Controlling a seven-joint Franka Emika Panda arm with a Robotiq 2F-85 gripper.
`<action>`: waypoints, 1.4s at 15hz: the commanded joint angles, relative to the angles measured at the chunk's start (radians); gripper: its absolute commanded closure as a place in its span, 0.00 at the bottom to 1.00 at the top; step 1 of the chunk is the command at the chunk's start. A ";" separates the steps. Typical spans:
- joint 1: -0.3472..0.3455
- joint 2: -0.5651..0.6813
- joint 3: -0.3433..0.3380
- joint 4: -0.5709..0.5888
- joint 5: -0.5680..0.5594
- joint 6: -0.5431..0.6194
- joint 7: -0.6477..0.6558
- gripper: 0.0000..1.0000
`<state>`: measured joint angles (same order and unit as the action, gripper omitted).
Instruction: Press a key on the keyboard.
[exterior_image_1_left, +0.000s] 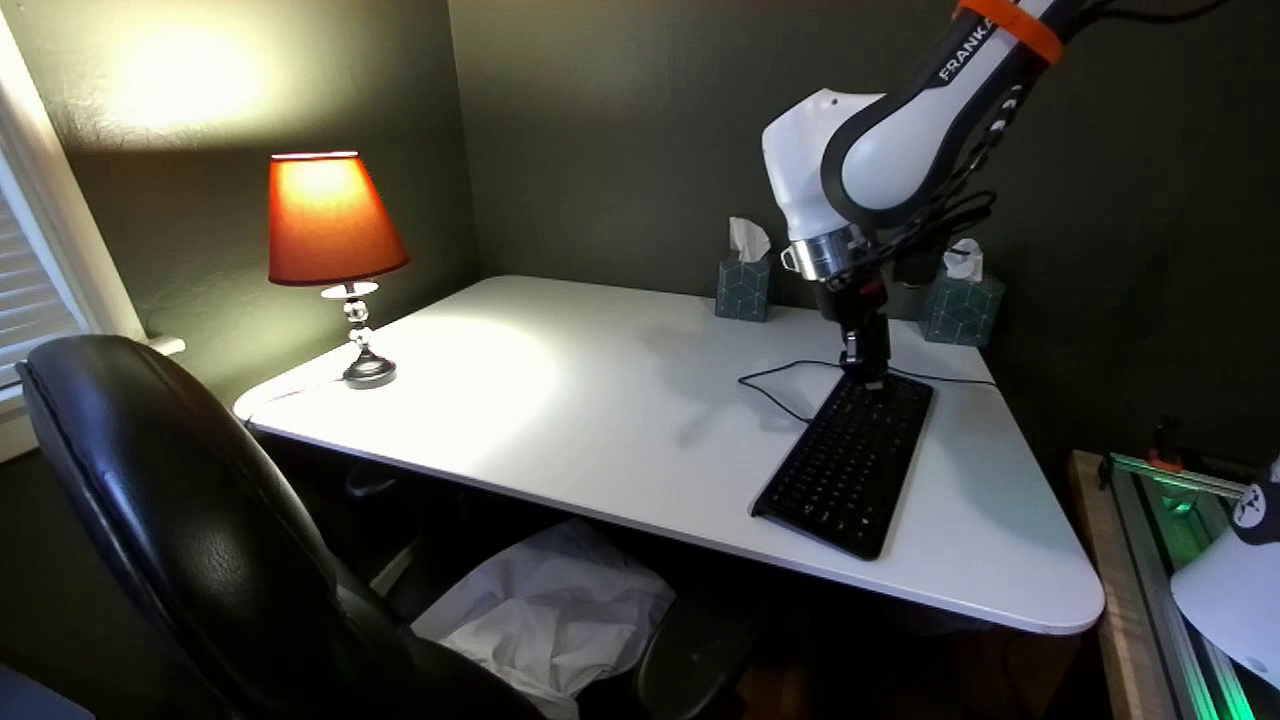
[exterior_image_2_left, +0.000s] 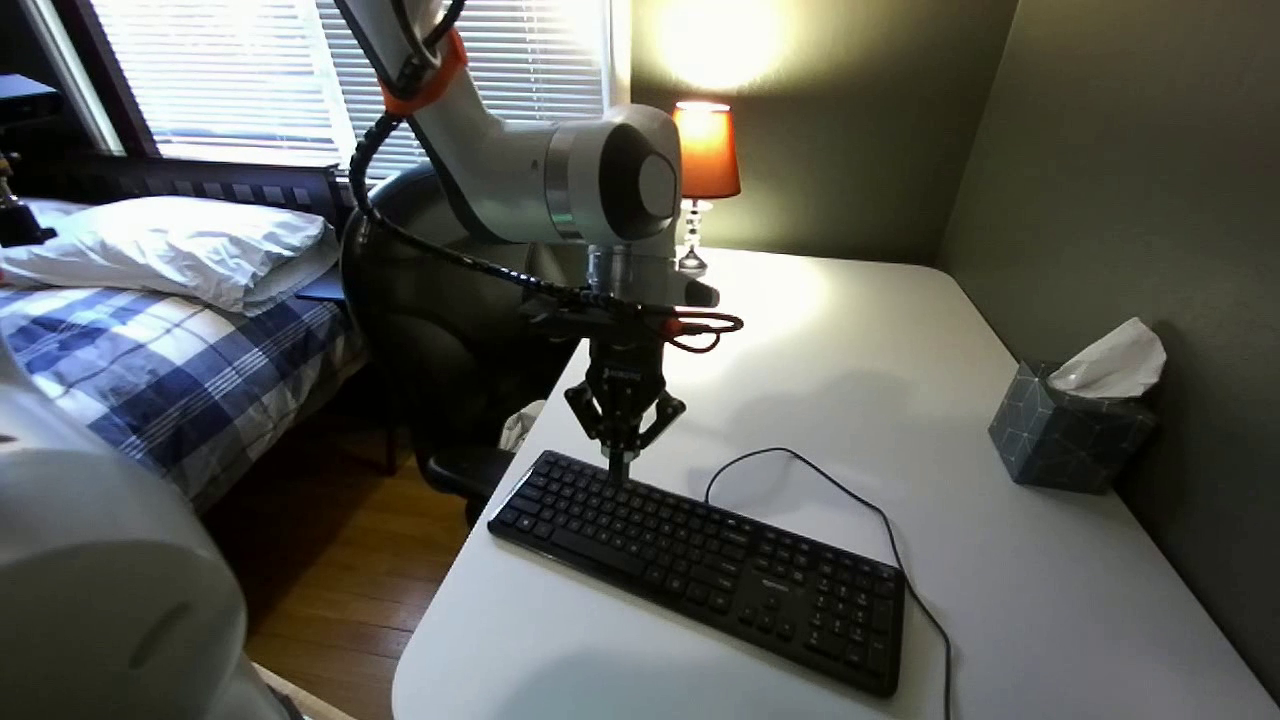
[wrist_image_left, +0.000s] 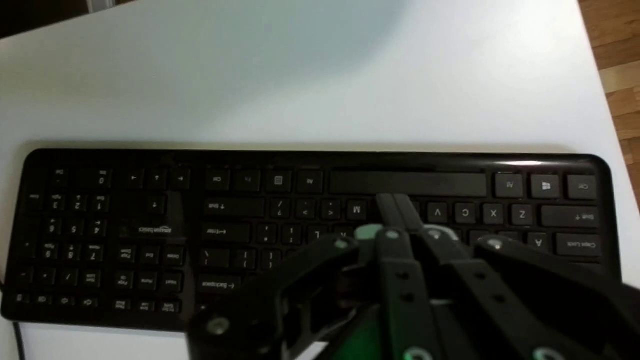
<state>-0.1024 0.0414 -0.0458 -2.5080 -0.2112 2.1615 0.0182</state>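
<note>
1. Pointing down at a tilt, the gripper (wrist_image_left: 393, 196) is narrow, its two fingers (wrist_image_left: 386, 212) side by side and close together.
2. In the wrist view their tips lie over the letter keys, between the M key (wrist_image_left: 356, 210) and the V key (wrist_image_left: 437, 213), just beside the space bar (wrist_image_left: 407, 183); whether they touch a key cannot be told.
3. Beneath the gripper, the keyboard (exterior_image_2_left: 720, 580) lies flat on the white desk (exterior_image_2_left: 870, 350), one short end near the desk's edge; its lettering reads upside down in the wrist view.
4. From the keyboard's long side a thin dark cable (exterior_image_2_left: 840, 485) curves across the desk and, in an exterior view, passes just beside the number-pad end.
5. Over the gripper hangs the white-and-black arm (exterior_image_1_left: 895, 165), wearing an orange band (exterior_image_1_left: 1015, 28), in both exterior views.
6. Near the wall (exterior_image_1_left: 620, 150), in an exterior view, stand a patterned tissue box (exterior_image_1_left: 742, 292) and a second tissue box (exterior_image_1_left: 962, 312).
7. Farther along the desk stands a lit lamp (exterior_image_1_left: 335, 225).
8. A black chair (exterior_image_1_left: 200, 530) stands beside the desk; in an exterior view, a plaid-covered bed (exterior_image_2_left: 200, 350) and blinds (exterior_image_2_left: 230, 80) show beyond.
</note>
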 joint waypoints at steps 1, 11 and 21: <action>0.008 0.073 -0.012 0.039 0.050 -0.023 -0.049 1.00; 0.002 0.211 -0.008 0.124 0.125 -0.034 -0.125 1.00; -0.009 0.302 -0.014 0.184 0.135 -0.051 -0.158 1.00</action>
<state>-0.1045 0.3101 -0.0539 -2.3550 -0.0946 2.1513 -0.1068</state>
